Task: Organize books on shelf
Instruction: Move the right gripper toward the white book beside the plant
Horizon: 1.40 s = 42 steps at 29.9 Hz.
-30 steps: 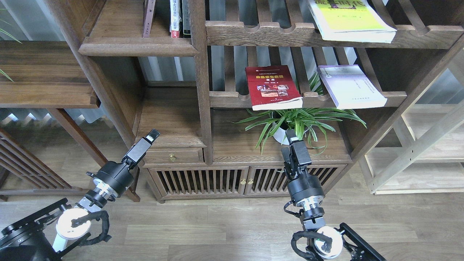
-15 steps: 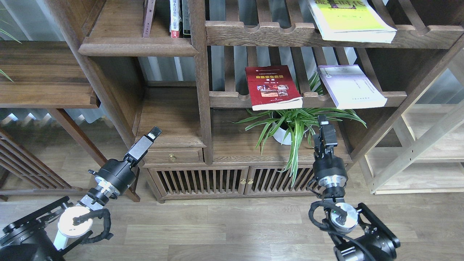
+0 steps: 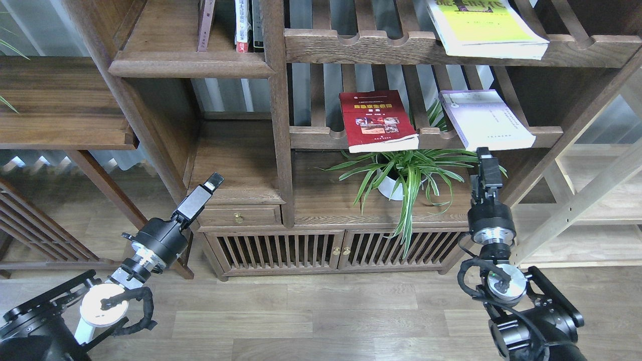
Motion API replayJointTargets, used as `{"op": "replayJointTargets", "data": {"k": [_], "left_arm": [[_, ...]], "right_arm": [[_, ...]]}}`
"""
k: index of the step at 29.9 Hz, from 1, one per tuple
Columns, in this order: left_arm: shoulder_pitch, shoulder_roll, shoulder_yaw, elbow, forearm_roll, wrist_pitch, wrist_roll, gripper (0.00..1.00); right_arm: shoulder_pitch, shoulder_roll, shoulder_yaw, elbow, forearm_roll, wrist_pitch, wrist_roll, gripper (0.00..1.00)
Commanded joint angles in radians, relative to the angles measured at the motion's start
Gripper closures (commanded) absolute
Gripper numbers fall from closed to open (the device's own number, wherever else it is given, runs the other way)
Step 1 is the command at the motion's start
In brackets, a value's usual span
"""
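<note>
Bookcase (image 3: 279, 125): tall dark wood unit filling most of my view, with a drawer and slatted cabinet doors at its base.
Shelf (image 3: 190, 62): the solid dark-brown board at upper left, with a rounded front edge. I see thin upright spines (image 3: 243, 25) standing at its back right; the front of the board is bare.
Slatted racks (image 3: 431, 135): two notched tiers on the right half of the bookcase, where all three big books lie flat.
Yellow-green book (image 3: 484, 27): on the upper rack at the right, its near corner hanging over the front rail.
Lavender-white book (image 3: 485, 119): on the lower rack, right side, its near edge past the rail.
Red book (image 3: 376, 119): on the lower rack, left of the lavender one and well apart from it, also overhanging the rail.
Potted plant (image 3: 409, 173): on the cabinet top beneath the red book, leaves spreading wide.
Right gripper (image 3: 484, 153): raised just below the near edge of the lavender-white book. It is dark and end-on, so I cannot tell how the fingers stand.
Left gripper (image 3: 215, 180): low, in front of the drawer section, holding nothing. I cannot tell whether its fingers are apart.
</note>
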Motion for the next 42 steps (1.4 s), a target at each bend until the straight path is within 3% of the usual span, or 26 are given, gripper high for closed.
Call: {"op": "replayJointTargets", "data": {"k": [1, 6, 42], "left_arm": [[0.002, 0.005, 0.000, -0.008, 0.000, 0.000, 0.000, 0.01], [0.005, 0.022, 0.000, -0.030, 0.000, 0.000, 0.000, 0.01], [0.035, 0.091, -0.005, -0.091, -0.005, 0.000, -0.001, 0.01]], "right_arm": [[0.008, -0.004, 0.004, -0.021, 0.011, -0.003, -0.015, 0.00], [0.029, -0.006, 0.004, -0.035, 0.046, -0.048, -0.060, 0.00], [0.201, -0.056, 0.000, -0.233, 0.080, -0.069, -0.063, 0.00]]}}
